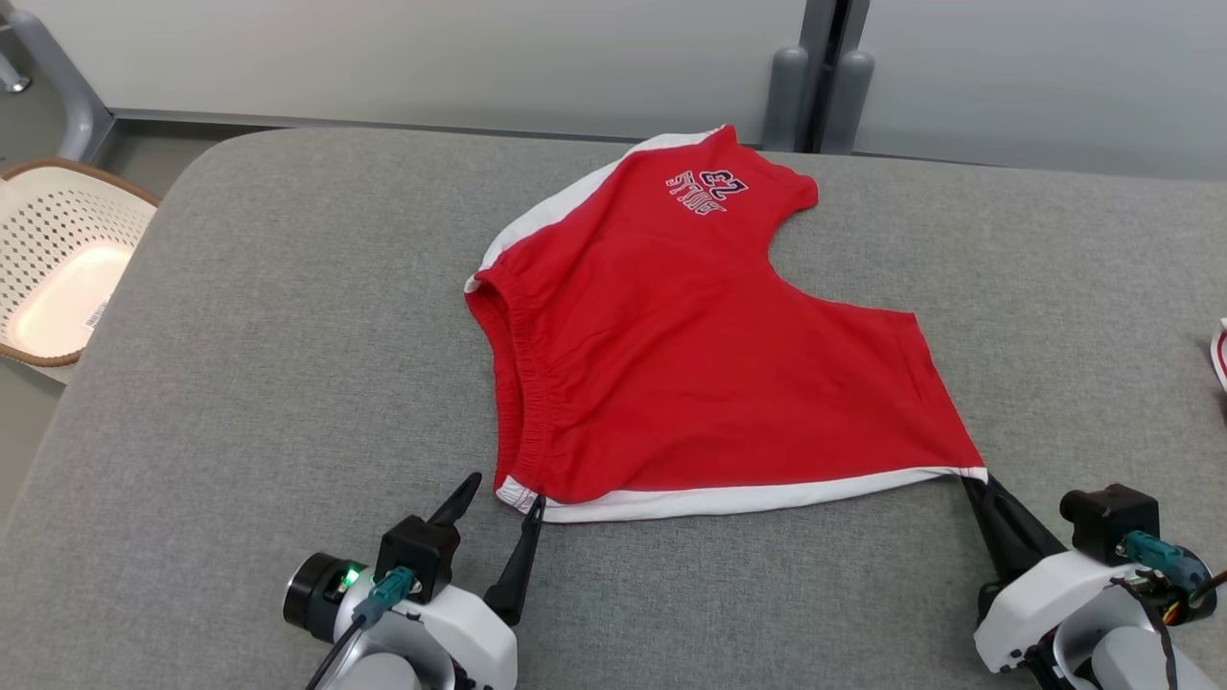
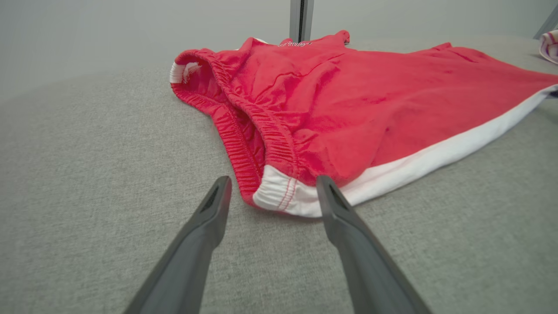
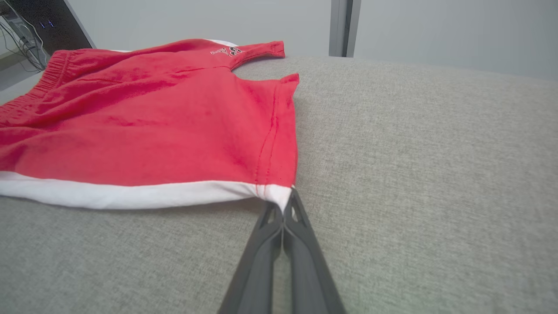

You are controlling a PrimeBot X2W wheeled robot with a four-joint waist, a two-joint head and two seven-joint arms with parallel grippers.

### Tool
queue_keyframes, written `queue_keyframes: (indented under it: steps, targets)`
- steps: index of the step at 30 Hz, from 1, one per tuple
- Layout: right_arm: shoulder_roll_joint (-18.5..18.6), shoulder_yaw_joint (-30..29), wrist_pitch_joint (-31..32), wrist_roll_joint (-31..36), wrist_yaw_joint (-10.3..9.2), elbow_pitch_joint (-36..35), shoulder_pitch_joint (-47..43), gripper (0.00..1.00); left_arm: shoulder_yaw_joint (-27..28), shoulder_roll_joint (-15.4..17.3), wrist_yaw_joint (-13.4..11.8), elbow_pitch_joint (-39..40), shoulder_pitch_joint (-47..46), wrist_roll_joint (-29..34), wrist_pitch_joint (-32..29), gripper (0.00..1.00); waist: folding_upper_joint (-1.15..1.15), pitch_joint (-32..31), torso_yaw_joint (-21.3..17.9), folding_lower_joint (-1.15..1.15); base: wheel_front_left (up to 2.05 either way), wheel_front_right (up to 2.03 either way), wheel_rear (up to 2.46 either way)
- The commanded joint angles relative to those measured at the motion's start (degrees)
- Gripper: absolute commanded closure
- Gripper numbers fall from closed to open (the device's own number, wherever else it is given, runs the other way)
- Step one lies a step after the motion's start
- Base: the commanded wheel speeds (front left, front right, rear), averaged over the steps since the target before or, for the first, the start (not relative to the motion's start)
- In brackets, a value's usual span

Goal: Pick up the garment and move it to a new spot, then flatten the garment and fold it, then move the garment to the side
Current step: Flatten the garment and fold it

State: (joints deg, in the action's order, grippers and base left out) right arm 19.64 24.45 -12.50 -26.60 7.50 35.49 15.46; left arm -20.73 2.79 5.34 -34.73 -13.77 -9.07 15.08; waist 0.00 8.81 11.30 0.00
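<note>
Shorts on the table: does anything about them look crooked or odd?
Yes. The shorts lie askew, not flat: the waistband gapes open and puckered, and one hem corner is drawn to a point, pinched in the right fingers.

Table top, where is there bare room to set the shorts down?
Left of the shorts, the table lies bare out to the basket side. Right of them, bare up to a striped cloth at the edge. Crowded: the near hem, where both arms' jaws sit.

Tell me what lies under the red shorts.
The red shorts lie spread on the grey cloth surface, which shows all around their edges. No clear bulge shows through them, but whatever is directly beneath is covered by the fabric and cannot be seen.
</note>
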Motion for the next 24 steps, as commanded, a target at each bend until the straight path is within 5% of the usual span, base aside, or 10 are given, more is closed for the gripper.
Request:
queue_keyframes:
  steps: [1,6,7,8,9,24]
  targets:
    - [0.7,0.0,0.2,-0.5,-0.03,-0.6,0.6,1.0,0.0,0.2,0.3,-0.8,-1.5,-0.3,0.1,0.0,0.0,0.7,-0.3,0.0,0.0,0.0,0.0]
    - [1.2,0.0,0.6,-0.6,-0.03,-1.4,1.1,1.0,-0.5,0.2,0.6,-3.0,-3.1,-1.0,0.1,0.0,0.0,1.5,-0.6,0.0,0.0,0.0,0.0]
    - [1.3,0.0,0.7,-0.5,-0.03,-1.6,1.2,1.0,-0.9,0.2,0.8,-3.7,-3.5,-1.5,0.1,0.21,0.0,1.7,-0.6,0.0,0.0,0.0,0.0]
    - [1.4,0.0,0.7,-0.6,-0.03,-1.7,1.3,1.0,-1.4,0.2,1.0,-4.6,-3.7,-2.1,0.1,0.67,0.0,1.7,-0.6,0.0,0.0,0.0,0.0]
    - [1.4,0.0,0.7,-0.6,-0.03,-1.8,1.4,1.0,-1.9,0.2,1.2,-5.4,-4.1,-2.4,0.1,1.0,0.0,1.8,-0.6,0.0,0.0,0.0,0.0]
    - [5.1,1.0,0.6,-1.2,-0.03,-3.7,0.0,1.0,-6.7,1.7,2.1,-2.5,-2.7,-2.4,0.1,1.0,0.0,-0.9,0.4,0.0,0.0,0.0,0.0]
